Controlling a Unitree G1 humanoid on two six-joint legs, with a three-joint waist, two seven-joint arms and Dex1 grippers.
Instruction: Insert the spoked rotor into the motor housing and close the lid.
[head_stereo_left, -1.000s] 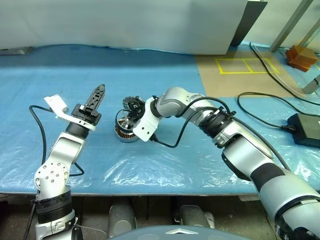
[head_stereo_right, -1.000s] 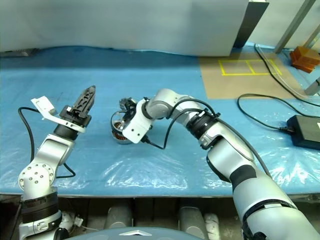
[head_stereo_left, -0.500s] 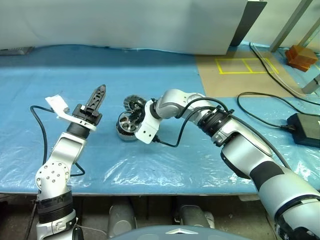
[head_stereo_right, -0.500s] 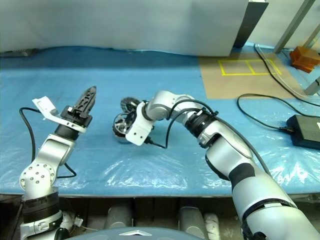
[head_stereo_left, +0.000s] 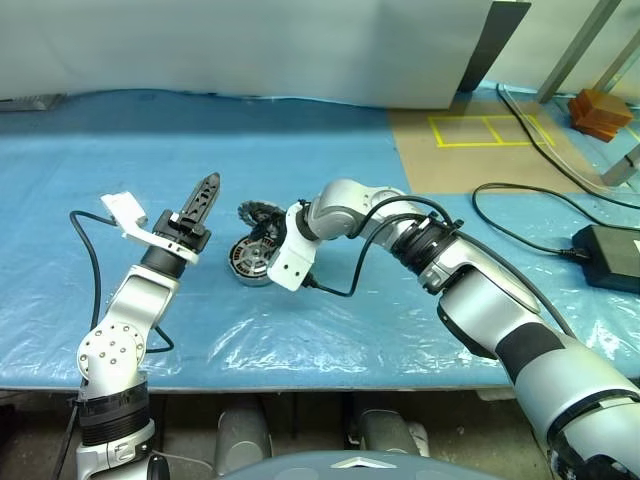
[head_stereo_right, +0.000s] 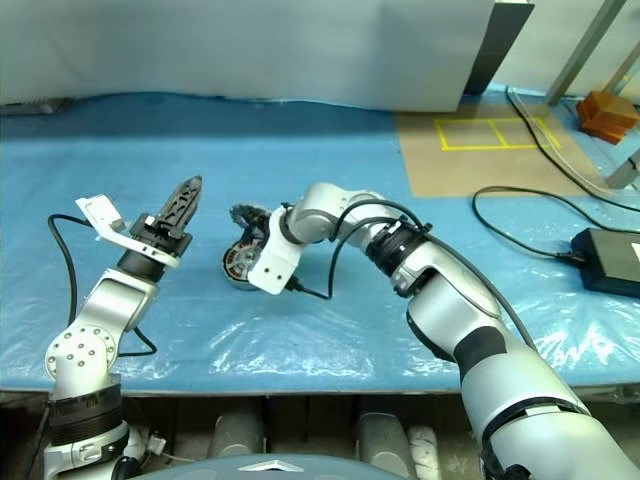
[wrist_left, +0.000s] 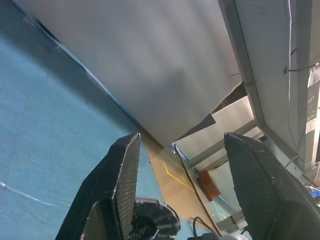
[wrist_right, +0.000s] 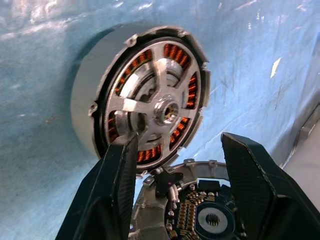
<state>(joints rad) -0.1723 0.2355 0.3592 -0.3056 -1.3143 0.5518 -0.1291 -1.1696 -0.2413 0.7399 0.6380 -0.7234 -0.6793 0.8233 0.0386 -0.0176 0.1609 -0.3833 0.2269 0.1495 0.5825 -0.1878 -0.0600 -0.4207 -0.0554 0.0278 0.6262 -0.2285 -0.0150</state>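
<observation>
The motor housing (head_stereo_left: 250, 262) stands on the blue sheet in the middle of the table. In the right wrist view the spoked rotor (wrist_right: 155, 107) sits inside the grey housing (wrist_right: 87, 110), its silvery spokes lying over the copper windings. My right gripper (head_stereo_left: 262, 238) hovers right at the housing, open, with nothing in it. The lid (wrist_right: 200, 210) lies just behind the housing with its dark inner face showing. My left gripper (head_stereo_left: 207, 190) is raised to the left of the housing, open (wrist_left: 182, 142) and empty, pointing up and away.
Clear plastic over blue sheeting covers the table (head_stereo_left: 330, 330), whose front edge runs near me. A black power brick (head_stereo_left: 610, 258) and cables lie at the right. A yellow taped square (head_stereo_left: 490, 130) marks a brown board at the back right.
My right gripper has opened and let go of the spoked rotor, which now rests in the housing instead of hanging above it. The left arm has kept still.
</observation>
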